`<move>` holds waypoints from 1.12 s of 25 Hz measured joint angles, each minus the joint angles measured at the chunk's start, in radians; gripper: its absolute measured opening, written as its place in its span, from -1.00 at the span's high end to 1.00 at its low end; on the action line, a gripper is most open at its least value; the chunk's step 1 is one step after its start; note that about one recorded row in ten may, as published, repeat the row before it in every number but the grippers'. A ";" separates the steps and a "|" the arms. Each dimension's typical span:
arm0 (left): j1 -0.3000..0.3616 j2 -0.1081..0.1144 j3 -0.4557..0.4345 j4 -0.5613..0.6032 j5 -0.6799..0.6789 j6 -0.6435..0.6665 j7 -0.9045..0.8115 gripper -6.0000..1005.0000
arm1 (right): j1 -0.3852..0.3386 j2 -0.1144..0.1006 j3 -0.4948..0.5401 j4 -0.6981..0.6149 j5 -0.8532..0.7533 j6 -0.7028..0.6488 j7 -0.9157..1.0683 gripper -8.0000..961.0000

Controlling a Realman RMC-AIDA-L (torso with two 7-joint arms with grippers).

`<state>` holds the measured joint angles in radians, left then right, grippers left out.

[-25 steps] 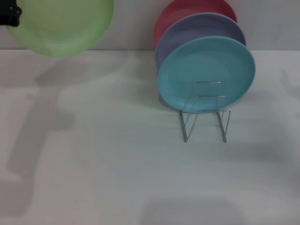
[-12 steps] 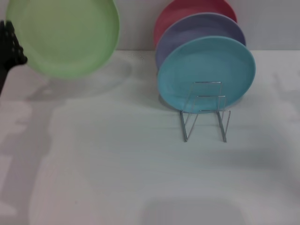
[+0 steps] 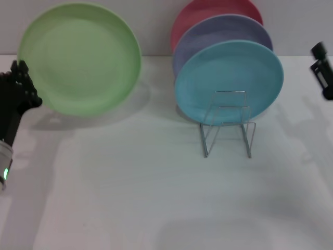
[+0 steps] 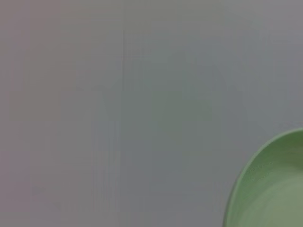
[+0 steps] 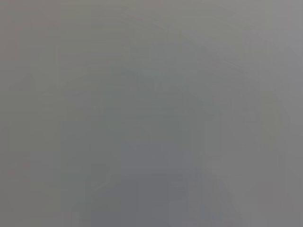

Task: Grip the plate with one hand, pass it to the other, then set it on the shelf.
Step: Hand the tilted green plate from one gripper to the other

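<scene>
While upright, plate (image 3: 80,58) faces forward, left gripper (image 3: 23,88) clamping rim

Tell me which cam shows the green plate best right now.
Head view: the whole green plate shows, face on, held at its edge by the left gripper. Left wrist view catches only a slice of its rim. Right wrist view shows none of it.

a: what blocks the shelf (image 3: 228,124)?
b: the turquoise plate (image 3: 229,80) leans right behind its loops, lavender plate (image 3: 221,36) and pink plate (image 3: 208,13) farther back.
a: open room?
b: bare white table (image 3: 156,198) near and left of the shelf.
</scene>
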<state>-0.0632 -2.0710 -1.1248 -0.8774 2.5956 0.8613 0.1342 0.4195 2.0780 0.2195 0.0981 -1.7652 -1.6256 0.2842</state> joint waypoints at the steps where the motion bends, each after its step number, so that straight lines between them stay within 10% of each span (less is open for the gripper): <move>1: 0.002 0.000 0.011 0.011 -0.002 0.016 0.000 0.87 | -0.006 0.000 -0.013 0.011 -0.009 -0.007 -0.001 -0.55; 14: 0.041 0.003 0.132 0.102 -0.026 0.214 -0.011 0.86 | -0.025 0.002 -0.035 0.140 -0.199 -0.001 -0.003 -0.55; 28: 0.057 -0.008 0.248 0.151 -0.149 0.272 0.109 0.86 | 0.109 0.005 -0.033 0.303 -0.298 0.313 -0.008 -0.55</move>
<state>-0.0064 -2.0785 -0.8766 -0.7268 2.4469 1.1338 0.2429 0.5284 2.0825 0.1870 0.4007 -2.0634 -1.3124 0.2765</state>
